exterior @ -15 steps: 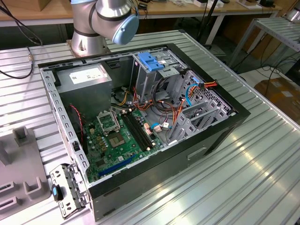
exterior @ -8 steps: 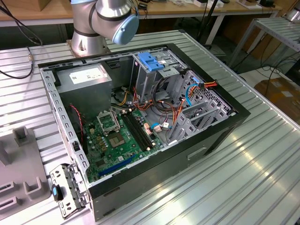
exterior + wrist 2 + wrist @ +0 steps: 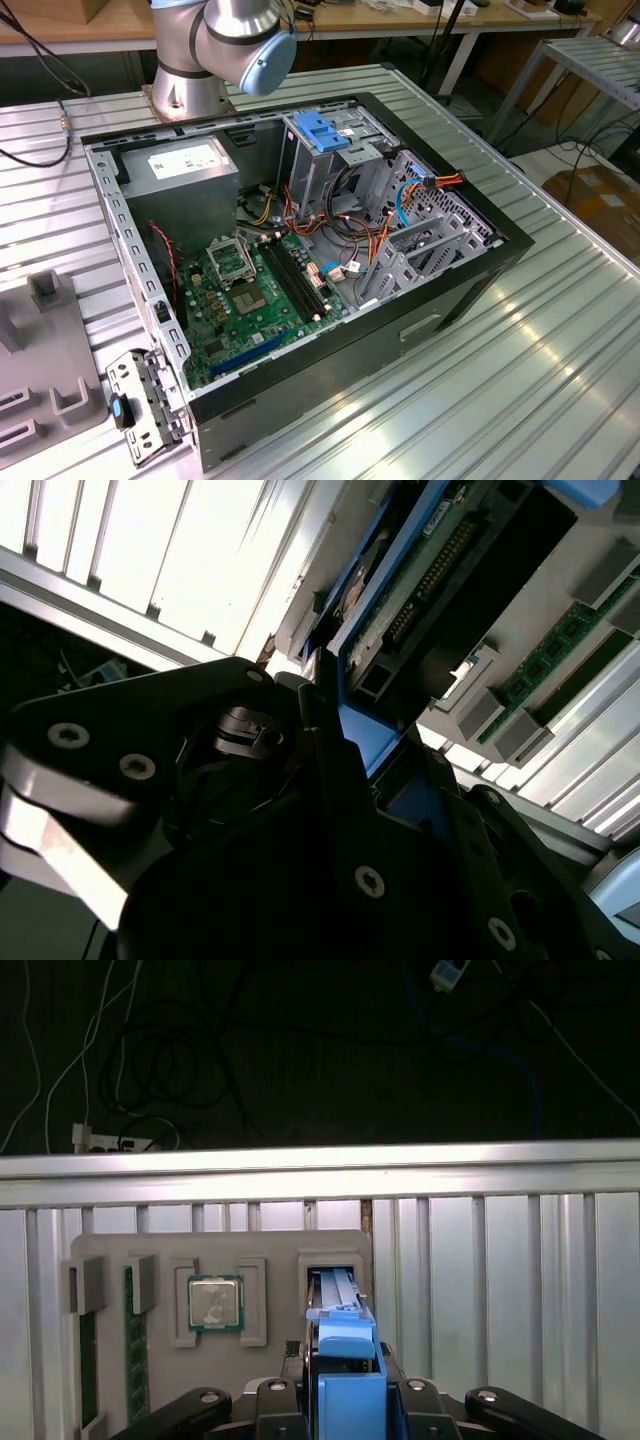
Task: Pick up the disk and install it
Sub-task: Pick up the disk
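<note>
We see the disk point(image 3: 343, 1338) standing on edge in a slot of the grey moulded tray point(image 3: 270, 1250), its smooth blue plastic rail towards the matte black fingers point(image 3: 322, 735). They press on both sides of the rail, gripping it. The second wrist view shows the disk's green circuit board. A square, metal-capped processor point(image 3: 215, 1302) sits in a neighbouring pocket of the tray, which lies on the ribbed aluminium worktop point(image 3: 500, 1260).

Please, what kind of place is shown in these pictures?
Most likely a robotics lab or test workshop: a robot arm stands on a ribbed aluminium table, beside an open computer case, and a grey tray holds loose computer parts.
</note>
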Controlling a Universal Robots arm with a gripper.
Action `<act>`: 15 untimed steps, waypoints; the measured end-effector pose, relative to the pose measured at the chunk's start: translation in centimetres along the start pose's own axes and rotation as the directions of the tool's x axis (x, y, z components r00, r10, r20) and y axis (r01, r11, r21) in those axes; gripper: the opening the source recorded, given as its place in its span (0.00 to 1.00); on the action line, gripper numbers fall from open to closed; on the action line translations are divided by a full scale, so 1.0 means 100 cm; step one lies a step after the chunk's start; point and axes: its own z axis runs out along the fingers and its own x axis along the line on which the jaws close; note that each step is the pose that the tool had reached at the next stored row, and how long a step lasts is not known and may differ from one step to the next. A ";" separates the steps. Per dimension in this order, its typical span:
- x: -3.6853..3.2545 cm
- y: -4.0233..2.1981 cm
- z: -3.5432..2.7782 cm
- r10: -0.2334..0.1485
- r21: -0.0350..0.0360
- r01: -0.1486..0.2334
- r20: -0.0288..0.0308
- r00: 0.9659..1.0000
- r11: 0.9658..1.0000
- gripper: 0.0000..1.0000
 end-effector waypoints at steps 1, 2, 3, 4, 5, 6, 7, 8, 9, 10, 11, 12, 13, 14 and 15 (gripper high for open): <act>0.0001 0.0000 -0.0040 0.000 0.000 0.000 0.000 1.000 1.000 0.37; 0.0002 0.0000 -0.0059 0.000 0.000 0.000 0.000 1.000 1.000 0.37; 0.0002 0.0000 -0.0082 0.000 0.000 0.000 0.000 1.000 1.000 0.37; 0.0003 0.0000 -0.0106 0.000 0.000 0.000 0.000 1.000 1.000 0.37; 0.0004 -0.0001 -0.0128 0.000 0.000 0.000 0.000 1.000 1.000 0.37; 0.0004 -0.0001 -0.0143 0.000 0.000 0.000 0.001 1.000 1.000 0.37; 0.0004 -0.0001 -0.0156 0.000 0.000 0.000 0.001 1.000 1.000 0.37; 0.0005 -0.0001 -0.0167 0.000 0.000 0.000 0.002 1.000 1.000 0.37; 0.0005 -0.0001 -0.0180 0.000 0.000 0.000 0.002 1.000 1.000 0.37; 0.0006 -0.0001 -0.0198 0.000 0.000 0.000 0.003 1.000 1.000 0.37; 0.0006 -0.0001 -0.0215 0.000 0.000 0.000 0.003 1.000 1.000 0.37; 0.0006 -0.0001 -0.0232 0.000 0.000 0.000 0.004 1.000 1.000 0.37; 0.0007 -0.0001 -0.0246 0.000 0.000 0.000 0.004 1.000 1.000 0.37; 0.0007 -0.0001 -0.0260 0.000 0.000 0.000 0.004 1.000 1.000 0.37; 0.0008 -0.0001 -0.0274 0.000 0.000 0.000 0.005 1.000 1.000 0.37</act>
